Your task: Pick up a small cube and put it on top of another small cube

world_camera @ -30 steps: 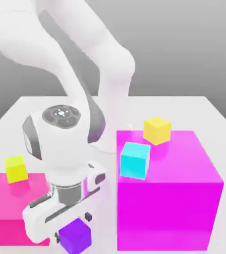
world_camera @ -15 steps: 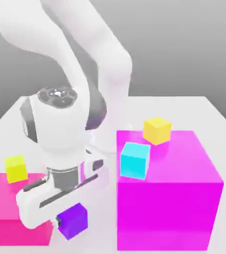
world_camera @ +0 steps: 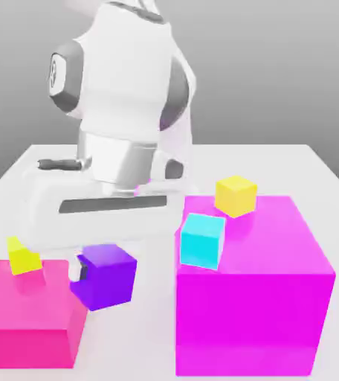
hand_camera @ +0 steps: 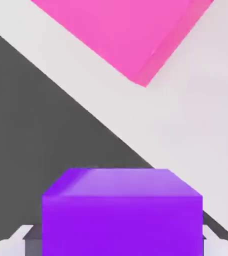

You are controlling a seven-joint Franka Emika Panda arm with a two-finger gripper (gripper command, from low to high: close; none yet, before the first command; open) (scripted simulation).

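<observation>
Cubes, small: four counted — one purple cube [world_camera: 104, 277], one cyan cube [world_camera: 203, 239], two yellow cubes, one [world_camera: 236, 195] on top of the big magenta block [world_camera: 254, 298], one [world_camera: 23, 255] on the flat pink slab [world_camera: 27, 316]. Big blocks: two, magenta at the exterior view's right, pink slab at its left. One white table [world_camera: 306, 171]. One arm, one gripper [world_camera: 79, 272].

Gripper clamped narrow on purple cube, fingers on opposite faces; one dark pad [world_camera: 81, 273] visible at cube's left face. Purple cube off the table, hanging beside the pink slab's near right corner, between slab and magenta block. Hand view: purple cube [hand_camera: 122, 212] close between the fingers, slab corner [hand_camera: 131, 35] beyond.

Cyan cube against magenta block's upper left edge, apart from purple cube.

Versus a second ago: purple cube then low by the table, now lifted. Hand higher, swung toward the exterior view's right. Cyan and yellow cubes unmoved.
</observation>
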